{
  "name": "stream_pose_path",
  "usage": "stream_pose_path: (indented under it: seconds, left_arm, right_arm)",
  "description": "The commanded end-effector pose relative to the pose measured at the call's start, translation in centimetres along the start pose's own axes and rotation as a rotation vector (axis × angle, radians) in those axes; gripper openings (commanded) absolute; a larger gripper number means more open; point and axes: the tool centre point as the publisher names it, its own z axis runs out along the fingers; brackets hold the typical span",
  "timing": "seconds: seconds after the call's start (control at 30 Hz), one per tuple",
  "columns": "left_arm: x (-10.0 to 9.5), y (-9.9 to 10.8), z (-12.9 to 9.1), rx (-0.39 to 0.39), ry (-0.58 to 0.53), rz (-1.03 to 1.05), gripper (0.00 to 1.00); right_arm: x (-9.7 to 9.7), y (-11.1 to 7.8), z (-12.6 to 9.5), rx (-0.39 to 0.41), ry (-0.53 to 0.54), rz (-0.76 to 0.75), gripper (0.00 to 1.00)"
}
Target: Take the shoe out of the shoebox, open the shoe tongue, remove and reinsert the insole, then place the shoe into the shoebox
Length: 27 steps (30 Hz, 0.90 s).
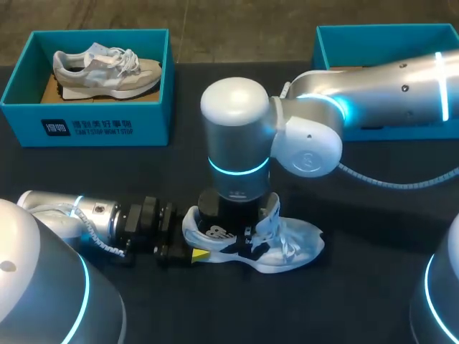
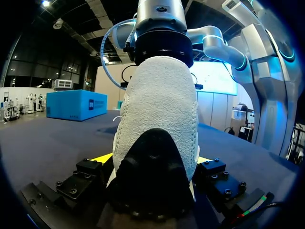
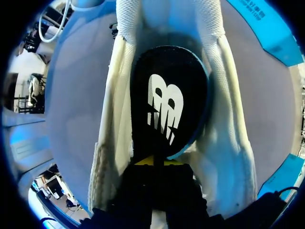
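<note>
Head view: shoe [image 1: 265, 240] out, on table [image 1: 373, 236] near-centre. L gripper [image 1: 195, 235] clamped on its heel end; R gripper [image 3: 153, 161] closed, pinching insole [image 3: 164, 105]. Prob. mid insole step; reseat + boxing left.

White knit-cloth shoe [image 2: 159, 114], matt black insole [image 3: 167, 100], matt dark table [image 1: 373, 287]

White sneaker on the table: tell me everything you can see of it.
The white knit sneaker stands upright on the dark table, toe toward my right, laces loose. Its black insole with a white logo sits raised at the heel opening. The left gripper clamps the heel between its jaws; the right gripper is down inside the opening, closed on the insole.
</note>
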Motion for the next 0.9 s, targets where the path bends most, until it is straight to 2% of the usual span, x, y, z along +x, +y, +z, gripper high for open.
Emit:
stream_pose_path:
  seconds: [0.03, 0.5, 0.9]
  left_arm:
    - [0.0, 0.2, -0.2, 0.0, -0.005, -0.001, 0.0]
    - [0.0, 0.2, -0.2, 0.0, -0.005, -0.001, 0.0]
    - [0.0, 0.2, -0.2, 0.0, -0.005, -0.001, 0.0]
  right_arm:
    - [1.7, -0.7, 2.6, -0.067, -0.024, 0.006, 0.0]
    - [1.3, -2.2, -0.4, -0.292, -0.093, 0.032, 0.0]
    - [0.8, -3.2, -2.4, -0.407, -0.133, 0.028, 0.0]
